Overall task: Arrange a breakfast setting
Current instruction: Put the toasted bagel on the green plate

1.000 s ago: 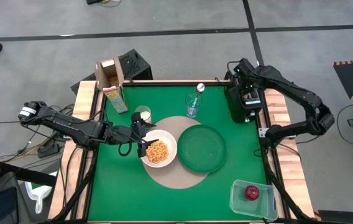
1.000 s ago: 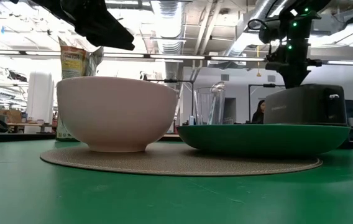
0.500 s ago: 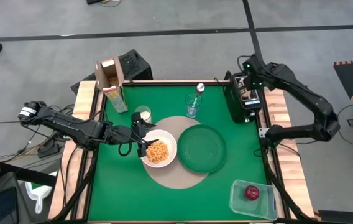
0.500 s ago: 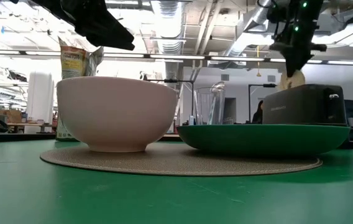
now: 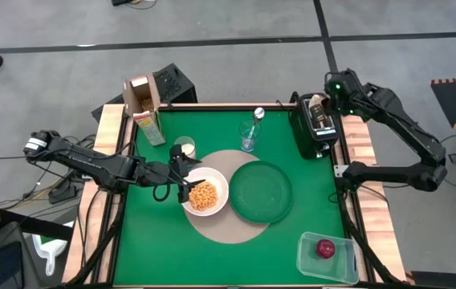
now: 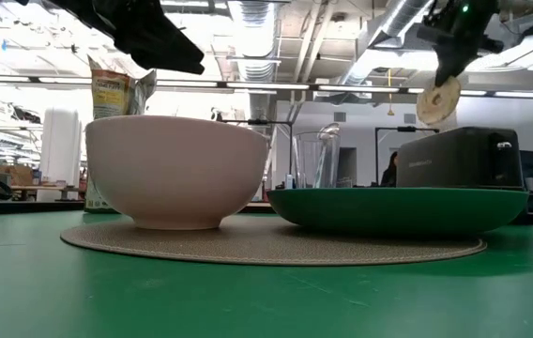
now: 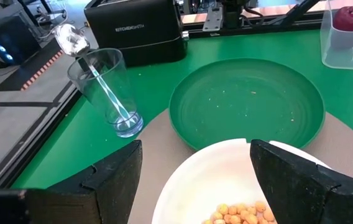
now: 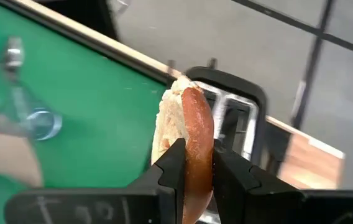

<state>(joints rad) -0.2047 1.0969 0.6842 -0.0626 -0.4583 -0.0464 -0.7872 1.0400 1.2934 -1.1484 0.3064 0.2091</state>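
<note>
My right gripper (image 5: 319, 104) is shut on the round bread (image 6: 437, 101), above the black toaster (image 5: 315, 132) at the far right. My left gripper (image 5: 182, 178) is open and hangs over the left rim of the white bowl (image 5: 205, 195) of cereal without touching it. The bowl and the green plate (image 5: 260, 191) rest on the round tan mat (image 5: 232, 231). The clear glass (image 5: 250, 135) stands behind the mat with the metal spoon (image 7: 71, 41) in it. The white cup (image 5: 185, 148) stands to the left of the glass. The red fruit (image 5: 325, 248) lies in a clear tub. My right gripper pinches the bread between its two fingers, one on each flat face (image 8: 192, 146). The fingers come from above, pointing down. The bread hangs on edge below them, lifted clear of the toaster's top (image 6: 464, 136).
A cereal box (image 5: 144, 108) stands at the far left corner. The clear tub (image 5: 328, 257) sits at the near right corner. Wooden rails (image 5: 107, 160) border the green table.
My right gripper has risen from the toaster, drawing the bread up out of the slot. The bread was hidden in the toaster; it now hangs clear above it.
</note>
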